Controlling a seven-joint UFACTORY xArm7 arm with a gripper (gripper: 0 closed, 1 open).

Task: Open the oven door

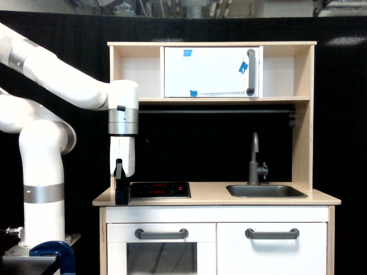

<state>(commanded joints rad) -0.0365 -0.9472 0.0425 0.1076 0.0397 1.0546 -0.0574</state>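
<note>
The cupboard door [211,71] is the wide white flat panel in the upper shelf of the toy kitchen. It sits flush and closed, with small blue tape pieces on it. Its vertical grey bar handle [250,71] is on the panel's right side in the exterior view. My gripper [121,195] is black and points straight down over the left end of the countertop [206,197], far below and to the left of the handle. It shows edge-on, so the gap between its fingers is hidden. Nothing is visibly held.
A black hob [160,189] lies just right of the gripper. A grey sink [265,191] with a tall tap [255,160] sits further right. Below are a windowed door and a plain door, each with a horizontal grey handle. A dark rail runs under the upper shelf.
</note>
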